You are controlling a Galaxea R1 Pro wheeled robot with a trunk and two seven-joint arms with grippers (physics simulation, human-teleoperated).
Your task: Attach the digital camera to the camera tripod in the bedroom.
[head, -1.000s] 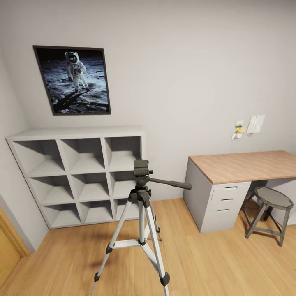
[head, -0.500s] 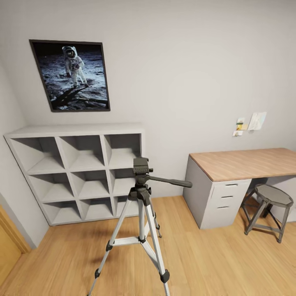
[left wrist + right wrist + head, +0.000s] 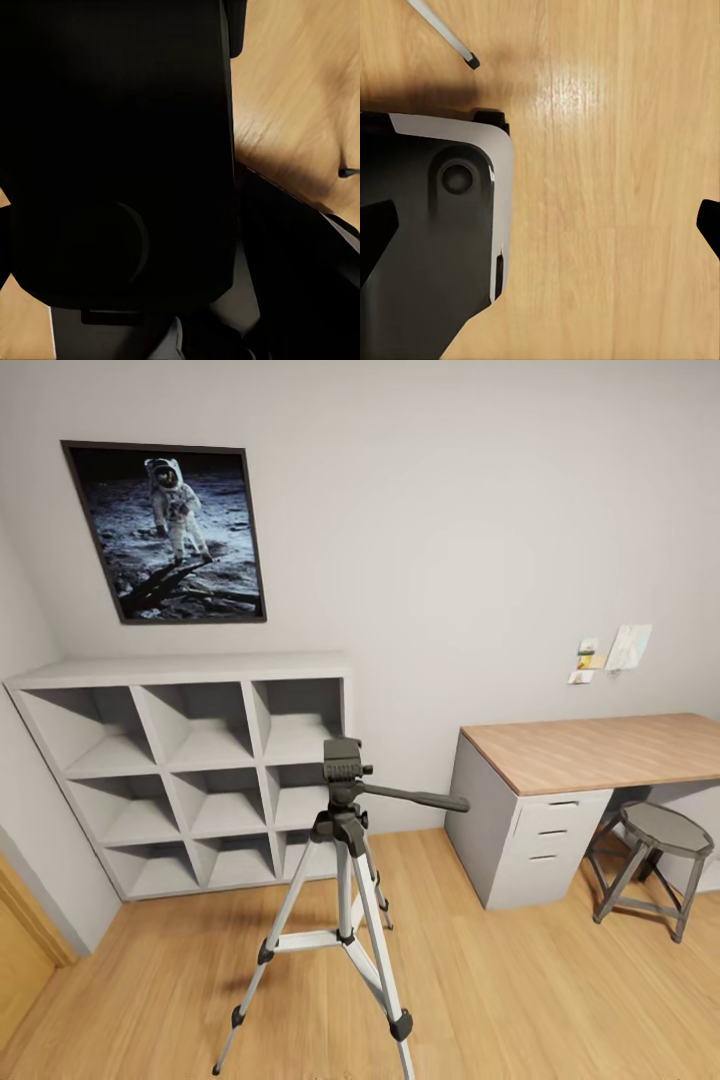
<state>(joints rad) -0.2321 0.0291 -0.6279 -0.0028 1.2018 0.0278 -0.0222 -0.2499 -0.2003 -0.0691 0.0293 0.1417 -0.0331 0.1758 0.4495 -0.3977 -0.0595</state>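
- The tall silver-legged camera tripod (image 3: 343, 880) stood splayed on the plank floor (image 3: 520, 1000), black head bare, ready for mounting;
- Right tool (image 3: 540, 225) hung apart over the floor; left tool's state I could not tell.

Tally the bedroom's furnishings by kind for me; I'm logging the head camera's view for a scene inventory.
Camera tripod: 1
Cube shelf: 1
Desk: 1
Stool: 1
Astronaut poster: 1
Total: 5

The right hand (image 3: 540, 225) points straight down, its two dark fingertips (image 3: 375, 240) spread wide apart at three and nine o'clock. A black boxy shape blocks the left wrist view, so the left hand's state cannot be told.
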